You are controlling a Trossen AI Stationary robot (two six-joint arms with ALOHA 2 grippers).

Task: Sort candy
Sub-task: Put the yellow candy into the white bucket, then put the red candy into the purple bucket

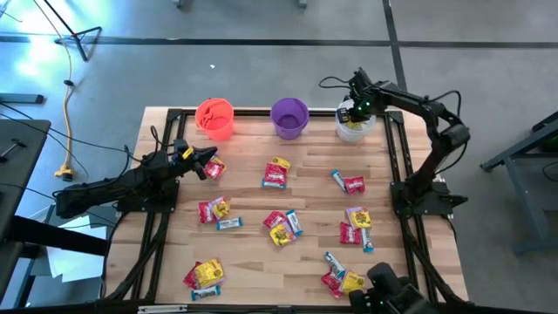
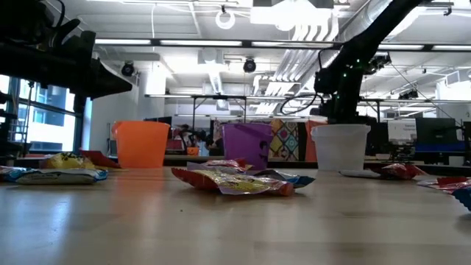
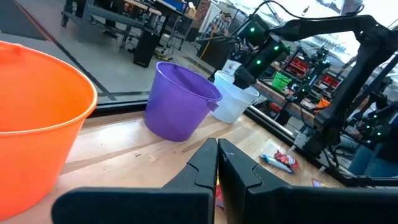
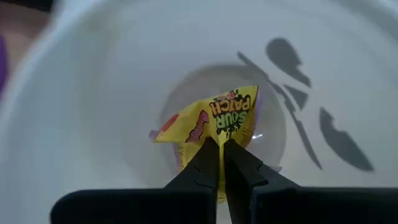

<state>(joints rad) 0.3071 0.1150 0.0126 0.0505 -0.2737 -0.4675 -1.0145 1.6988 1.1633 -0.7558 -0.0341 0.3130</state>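
right pincer (image 4: 221, 146) pressed together over yellow packet (image 4: 214, 121) in white cup (image 1: 356, 124) | left pincer (image 3: 217, 149) pressed together, tabletop (image 1: 253, 174) 9 o'clock

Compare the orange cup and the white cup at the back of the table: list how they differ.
The orange cup stands at the left end of the row; the white cup stands at the right end.

The orange cup has no arm over it; the right gripper hangs shut over the white cup.

The white cup holds a yellow packet; the orange cup is empty.

Both stand upright.
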